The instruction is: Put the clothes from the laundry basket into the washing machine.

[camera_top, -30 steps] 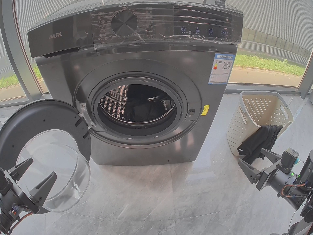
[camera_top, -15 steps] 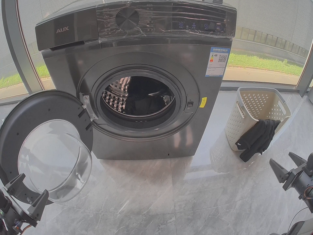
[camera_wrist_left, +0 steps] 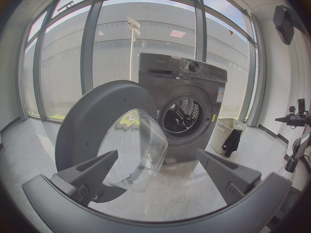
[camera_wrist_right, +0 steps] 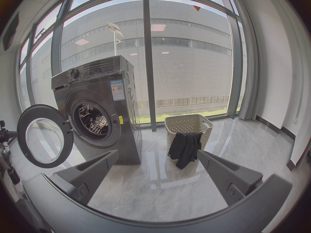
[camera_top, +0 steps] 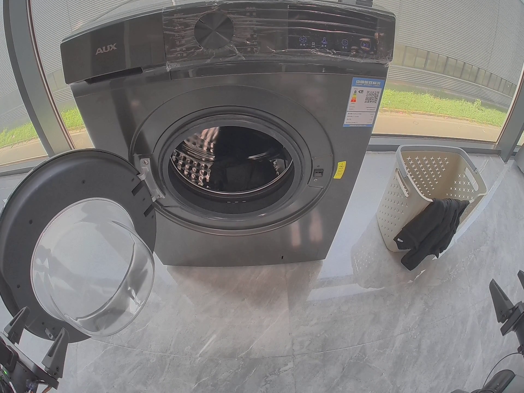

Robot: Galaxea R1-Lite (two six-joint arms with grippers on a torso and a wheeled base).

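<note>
Black garment [camera_top: 431, 233] hangs over laundry basket [camera_top: 388, 208] rim at three o'clock.
Likely soft, light, limp: pinch its bunched top fold. Left gripper [camera_wrist_left: 155, 152] and right gripper [camera_wrist_right: 157, 152] gape empty.

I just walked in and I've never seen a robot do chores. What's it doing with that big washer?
It is doing laundry. The washing machine has its door wide open. A black garment hangs over the front rim of the laundry basket, which stands on the floor to the machine's right. The left gripper and the right gripper are both open and empty, so nothing is being carried right now.
</note>
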